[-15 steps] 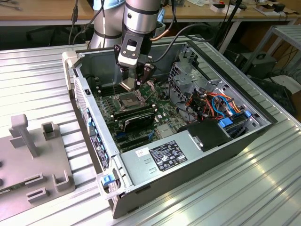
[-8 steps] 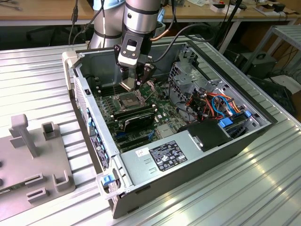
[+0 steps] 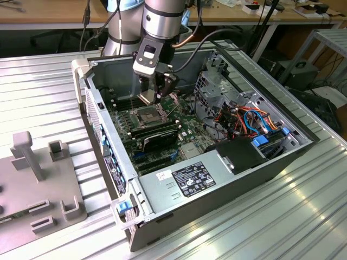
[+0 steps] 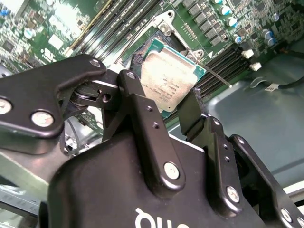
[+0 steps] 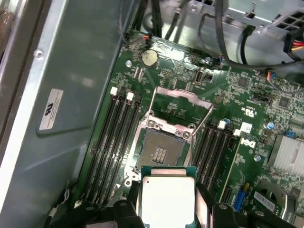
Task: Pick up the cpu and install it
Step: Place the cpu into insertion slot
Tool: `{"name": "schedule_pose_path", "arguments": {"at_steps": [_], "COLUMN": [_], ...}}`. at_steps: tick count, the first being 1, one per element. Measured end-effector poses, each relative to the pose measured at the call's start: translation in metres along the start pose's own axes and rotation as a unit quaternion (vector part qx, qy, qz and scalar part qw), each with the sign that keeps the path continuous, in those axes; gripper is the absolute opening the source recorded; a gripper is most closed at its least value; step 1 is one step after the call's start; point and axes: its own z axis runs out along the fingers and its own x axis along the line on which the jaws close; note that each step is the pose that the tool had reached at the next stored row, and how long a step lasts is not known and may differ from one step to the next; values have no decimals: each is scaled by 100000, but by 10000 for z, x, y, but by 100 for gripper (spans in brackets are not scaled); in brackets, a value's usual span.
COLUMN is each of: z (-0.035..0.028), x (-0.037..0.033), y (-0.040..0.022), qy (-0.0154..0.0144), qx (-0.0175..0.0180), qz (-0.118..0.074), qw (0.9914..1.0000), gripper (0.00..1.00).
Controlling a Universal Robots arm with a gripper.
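Note:
In both wrist views the cpu (image 5: 167, 197) (image 4: 168, 80), a thin square chip with a silver-grey top and a green edge, sits between my black fingers (image 5: 127, 210). My gripper (image 3: 152, 97) is shut on it. In the exterior view the gripper hangs inside the open computer case, with the cpu (image 3: 147, 98) tilted a little above the motherboard. The black socket (image 5: 160, 152) (image 3: 147, 115) lies just beyond the chip, bare, with its metal frame (image 5: 183, 107) swung up and open. The chip is apart from the socket.
Black memory slots (image 5: 114, 142) flank the socket on both sides. The case wall (image 3: 95, 116) rises at the exterior view's left; cables and drive bays (image 3: 238, 116) crowd the right. A power supply (image 3: 190, 181) fills the near end. A grey fixture (image 3: 38, 184) stands outside.

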Motion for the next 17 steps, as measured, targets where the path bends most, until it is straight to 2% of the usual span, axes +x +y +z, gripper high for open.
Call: {"name": "schedule_pose_path", "arguments": {"at_steps": [4, 7, 8, 9, 10, 14, 15, 16, 17], "z": [11, 20, 24, 34, 44, 81, 92, 95, 96], "x": [0, 0, 0, 1, 0, -13, -17, -19, -20], "y": [0, 0, 0, 0, 2, 53, 66, 74, 78], "qy": [26, 47, 52, 65, 74, 83, 96, 89, 86], "qx": [80, 134, 150, 189, 207, 243, 253, 267, 272], "qz": [3916, 6475, 7305, 9189, 10116, 11860, 12548, 12938, 13099], "qw": [99923, 99790, 99733, 99577, 99487, 99294, 99209, 99159, 99138], "gripper": [55, 55, 55, 55, 55, 55, 55, 55, 55]}}
